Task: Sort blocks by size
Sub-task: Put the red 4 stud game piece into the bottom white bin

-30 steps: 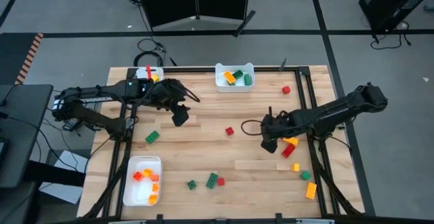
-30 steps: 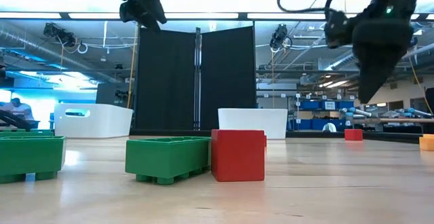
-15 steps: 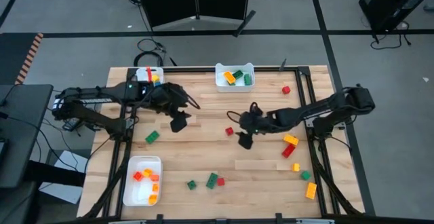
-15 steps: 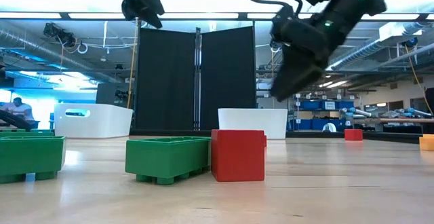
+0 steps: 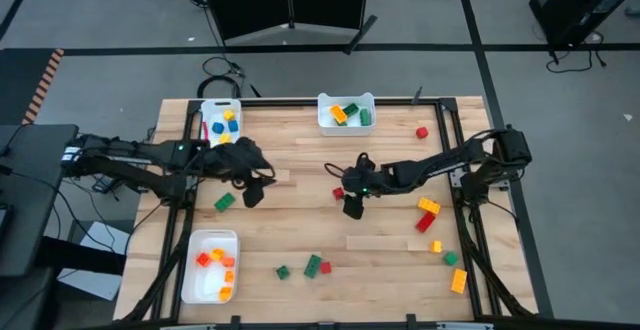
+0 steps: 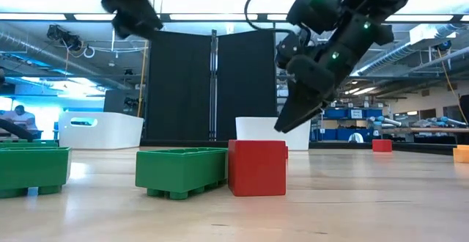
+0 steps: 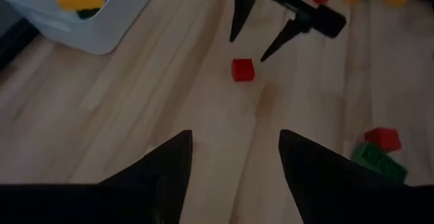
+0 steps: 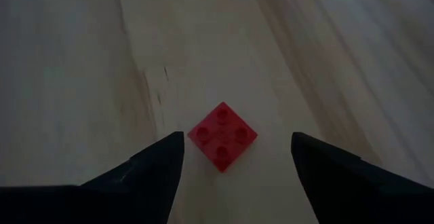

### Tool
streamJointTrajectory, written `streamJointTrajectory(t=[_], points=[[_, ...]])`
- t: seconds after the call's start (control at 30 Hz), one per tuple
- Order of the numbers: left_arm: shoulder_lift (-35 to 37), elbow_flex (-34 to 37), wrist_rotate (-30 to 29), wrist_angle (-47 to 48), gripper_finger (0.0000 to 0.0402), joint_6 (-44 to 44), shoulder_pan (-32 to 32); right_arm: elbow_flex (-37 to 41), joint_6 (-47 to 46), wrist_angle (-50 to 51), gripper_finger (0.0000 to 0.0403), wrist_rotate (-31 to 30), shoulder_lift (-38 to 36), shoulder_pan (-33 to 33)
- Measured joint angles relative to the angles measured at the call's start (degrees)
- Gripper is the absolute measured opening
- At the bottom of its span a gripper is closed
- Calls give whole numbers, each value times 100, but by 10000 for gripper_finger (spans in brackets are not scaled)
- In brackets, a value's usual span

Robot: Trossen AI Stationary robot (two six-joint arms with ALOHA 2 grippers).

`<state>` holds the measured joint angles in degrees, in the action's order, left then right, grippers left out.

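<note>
A small red brick [image 5: 338, 193] lies studs up on the wooden table near its middle; it also shows in the right wrist view [image 8: 222, 136] and the left wrist view [image 7: 243, 69]. My right gripper [image 5: 350, 204] hovers open just above it, one finger on each side [image 8: 237, 137], touching nothing. My left gripper [image 5: 250, 192] is open and empty [image 7: 235, 136], above the table's left part, beside a green brick [image 5: 224, 202]. Other bricks lie loose on the table or in the white trays.
White trays stand at the far middle [image 5: 346, 122], far left [image 5: 207, 120] and near left [image 5: 196, 270]. A yellow and red cluster [image 5: 427, 210] and loose bricks [image 5: 452, 265] lie at the right, a red brick [image 5: 422, 132] far right, green and red bricks [image 5: 313, 265] near the front edge.
My right gripper has swung from the yellow and red cluster toward the table's left and come down over the small red brick, staying open. My left gripper has drawn back toward the near left, uncovering the far left tray.
</note>
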<state>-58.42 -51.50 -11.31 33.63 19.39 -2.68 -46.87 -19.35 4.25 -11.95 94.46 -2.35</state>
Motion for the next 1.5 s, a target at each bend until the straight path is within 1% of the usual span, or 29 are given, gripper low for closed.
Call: streamJointTrajectory(t=[0.13, 0.27, 0.33, 0.43, 0.5, 0.6, 0.67, 0.9, 1.03, 1.23, 1.5], points=[[430, 574, 49, -428, 230, 361, 0, 0, 402, 1, 283, -191, 205, -13], [638, 830, 221, -606, 229, 540, -2, 0, 653, -272, 284, -211, 406, -5], [641, 867, 263, -597, 229, 613, -2, 0, 777, -453, 283, -207, 481, -2], [639, 867, 269, -605, 229, 628, -2, -4, 1198, -610, 282, -201, 560, -2], [639, 867, 269, -599, 229, 626, -2, -5, 1436, -591, 282, -175, 612, 0], [644, 867, 271, -564, 229, 608, -2, -2, 1636, -689, 281, 89, 736, 45], [645, 867, 273, -566, 229, 555, 0, -7, 1654, -836, 280, 259, 840, 91], [636, 867, 288, -548, 229, 498, -1, -5, 1517, -1199, 268, 308, 1019, 168], [636, 867, 286, -546, 229, 494, -2, -7, 1475, -1243, 238, 421, 1053, 173], [636, 867, 284, -790, 229, 524, -2, -17, 1120, -1127, 153, 645, 1045, 175], [636, 867, 221, -1563, 229, 549, -2, -17, 797, -1102, 151, 674, 1033, 175]])
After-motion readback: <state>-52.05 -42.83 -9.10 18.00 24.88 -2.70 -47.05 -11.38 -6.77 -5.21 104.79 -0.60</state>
